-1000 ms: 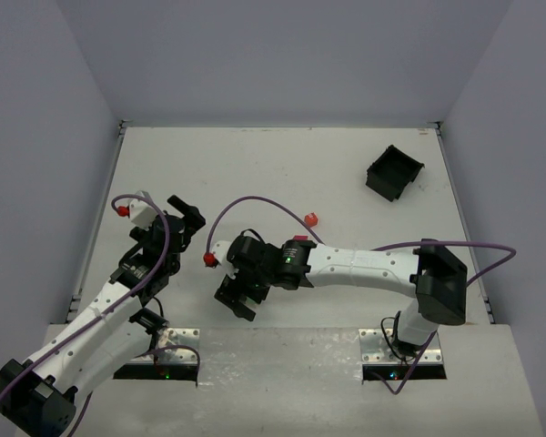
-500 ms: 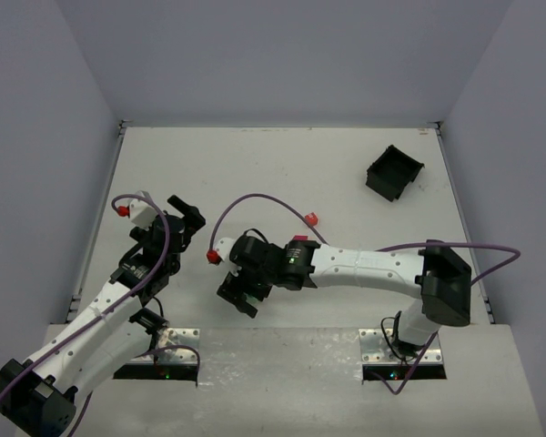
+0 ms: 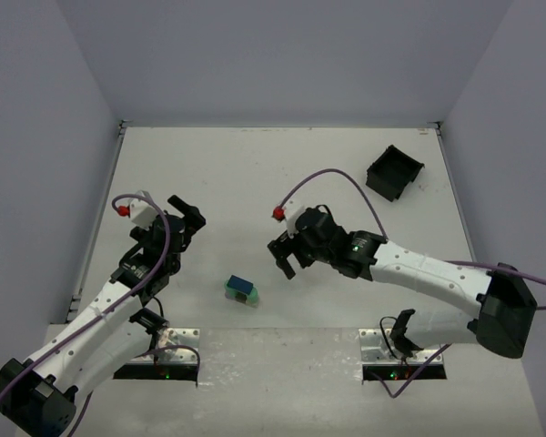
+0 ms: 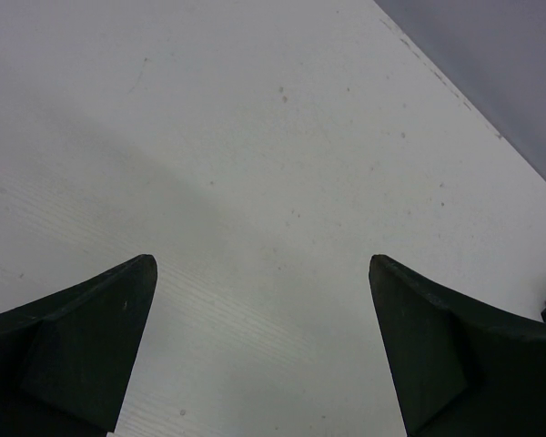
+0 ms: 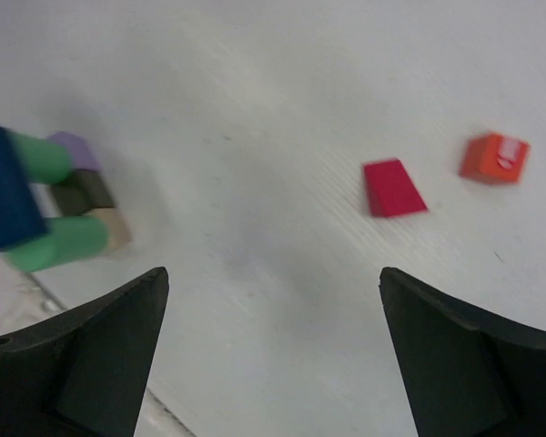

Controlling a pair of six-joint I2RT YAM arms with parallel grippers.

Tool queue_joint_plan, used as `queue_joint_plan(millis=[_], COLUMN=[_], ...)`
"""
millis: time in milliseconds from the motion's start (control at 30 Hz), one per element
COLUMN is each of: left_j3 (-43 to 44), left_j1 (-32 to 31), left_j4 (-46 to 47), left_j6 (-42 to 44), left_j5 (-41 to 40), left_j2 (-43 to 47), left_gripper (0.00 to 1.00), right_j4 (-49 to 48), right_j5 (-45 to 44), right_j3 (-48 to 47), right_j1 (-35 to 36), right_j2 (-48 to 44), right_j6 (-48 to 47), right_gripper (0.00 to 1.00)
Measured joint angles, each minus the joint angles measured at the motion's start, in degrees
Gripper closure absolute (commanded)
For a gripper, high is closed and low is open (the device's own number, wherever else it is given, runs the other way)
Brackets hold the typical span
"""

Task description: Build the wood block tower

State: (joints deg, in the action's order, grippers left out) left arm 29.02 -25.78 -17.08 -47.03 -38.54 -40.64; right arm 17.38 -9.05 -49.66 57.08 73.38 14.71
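A small stack of wood blocks [image 3: 242,290] stands near the table's front middle, with a blue piece over green ones. In the right wrist view the blue block [image 5: 0,196], two green cylinders [image 5: 59,241], a purple piece [image 5: 73,150] and a tan piece [image 5: 116,228] sit at the left edge. A magenta-red wedge [image 5: 393,187] and an orange-red block [image 5: 496,157] lie loose on the table further off. My right gripper [image 3: 280,258] [image 5: 273,273] is open and empty, to the right of the stack. My left gripper [image 3: 189,214] [image 4: 262,259] is open and empty over bare table.
A square black bin [image 3: 394,172] stands at the back right. The table [image 3: 255,164] has low rails along its left and right edges and grey walls behind. Purple cables loop above both arms. The loose red pieces are hidden under my right arm in the top view.
My right arm has pulled back and to the right, off the spot near the front middle, and the block stack now shows there. The left arm has not moved.
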Motion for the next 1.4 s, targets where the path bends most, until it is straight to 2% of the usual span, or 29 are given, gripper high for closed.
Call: queue_joint_plan(millis=[100, 267, 433, 600, 733, 867, 933, 1000, 1033, 1100, 1200, 1400], left_j3=[0.0, 0.0, 0.0, 0.0, 0.0, 0.0, 0.0, 0.0, 0.0, 0.0, 0.0, 0.0], left_j1=[0.0, 0.0, 0.0, 0.0, 0.0, 0.0, 0.0, 0.0, 0.0, 0.0, 0.0, 0.0], left_j4=[0.1, 0.1, 0.2, 0.1, 0.1, 0.1, 0.1, 0.1, 0.1, 0.1, 0.1, 0.1], left_j6=[0.0, 0.0, -0.1, -1.1, -1.7, -1.8, -1.8, -1.8, -1.8, -1.8, -1.8, -1.7], left_j5=[0.0, 0.0, -0.4, -1.6, -2.6, -2.8, -2.8, -2.8, -2.8, -2.8, -2.8, -2.8], left_j2=[-0.6, -1.7, -2.1, -2.6, -2.6, -2.9, -3.2, -3.5, -3.6, -3.7, -3.7, -3.7], left_gripper=[0.0, 0.0, 0.0, 0.0, 0.0, 0.0, 0.0, 0.0, 0.0, 0.0, 0.0, 0.0], right_j4=[-2.7, -7.1, -14.6, -18.3, -20.8, -21.8, -21.8, -21.5, -21.2, -20.0, -18.6, -17.5], right_j5=[-0.1, 1.9, 1.9, 0.6, 0.0, -0.5, -1.2, -1.9, -2.4, -3.3, -4.7, -6.0], right_j3=[7.5, 13.1, 12.8, 8.1, 5.2, 4.3, 4.2, 4.2, 4.2, 4.2, 4.5, 4.9], right_j1=[-7.0, -12.8, -15.3, -15.4, -15.4, -15.4, -15.4, -15.4, -15.4, -15.4, -15.3, -15.3], right_j2=[-2.0, 2.1, 10.7, 21.3, 24.5, 25.9, 25.9, 25.8, 25.7, 25.2, 24.0, 21.5], right_j6=[0.7, 0.7, 0.1, -0.1, -0.1, -0.2, 0.0, 0.5, 0.9, 1.5, 2.9, 3.1], right_gripper=[0.01, 0.01, 0.01, 0.01, 0.03, 0.24, 0.27, 0.37, 0.39, 0.61, 0.76, 0.9])
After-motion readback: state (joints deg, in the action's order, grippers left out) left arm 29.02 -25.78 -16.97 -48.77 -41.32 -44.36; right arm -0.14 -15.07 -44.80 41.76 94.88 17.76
